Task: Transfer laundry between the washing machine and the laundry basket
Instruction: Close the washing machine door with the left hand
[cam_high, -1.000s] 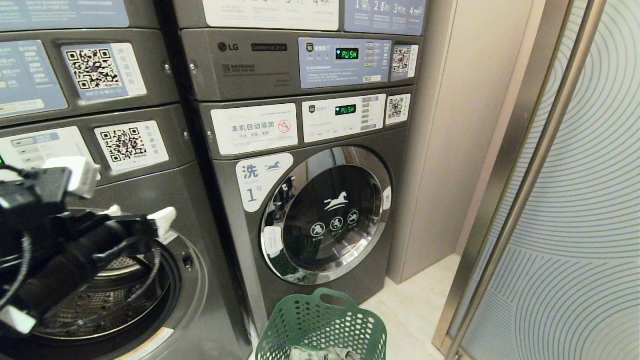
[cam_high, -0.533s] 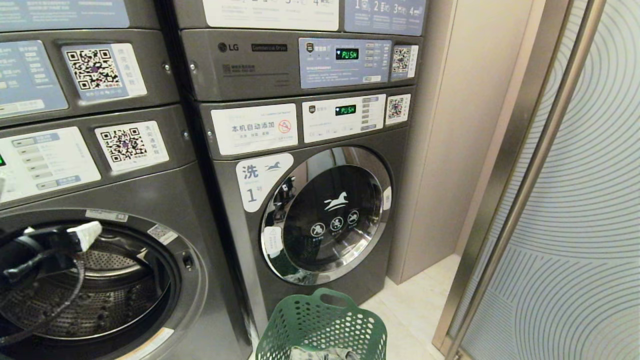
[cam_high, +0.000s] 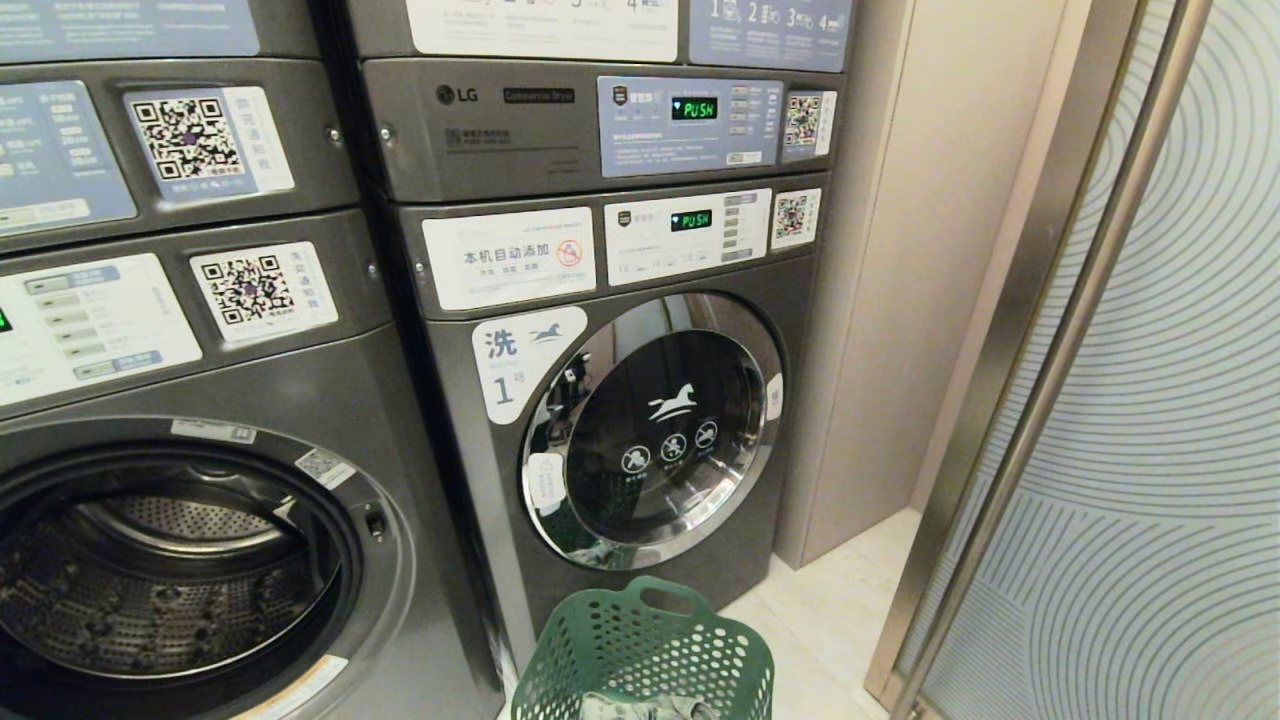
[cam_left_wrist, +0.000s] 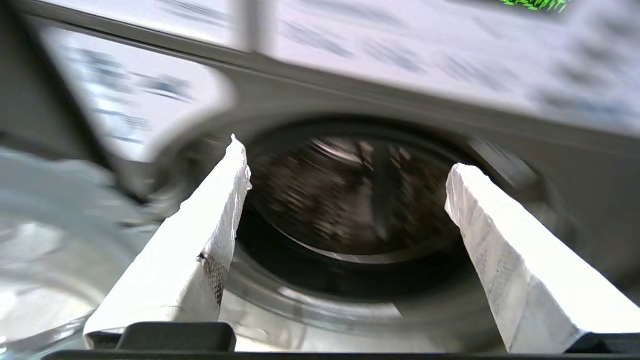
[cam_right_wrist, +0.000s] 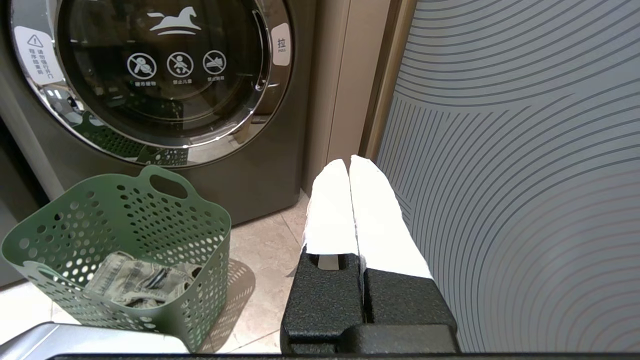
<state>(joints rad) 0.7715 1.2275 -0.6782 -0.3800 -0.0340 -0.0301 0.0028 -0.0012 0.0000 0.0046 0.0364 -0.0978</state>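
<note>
Left gripper (cam_left_wrist: 345, 195): released, empty, facing the open drum (cam_left_wrist: 360, 200) of the left washing machine (cam_high: 200, 480) straight ahead. Right gripper (cam_right_wrist: 350, 200): clenched, empty, parked near the green basket (cam_right_wrist: 125, 220), so nearer the laundry. 1 folded garment (cam_right_wrist: 135, 285) lies in that basket. Count: 2 washing machines, 1 basket, 1 garment.

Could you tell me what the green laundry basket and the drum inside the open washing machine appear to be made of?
The laundry basket looks like moulded matte plastic: uniform green, punched round holes, a cut-out handle. The drum looks like bare stainless steel: grey, perforated, with dull metallic glints, though that is judged by its look alone.
</note>
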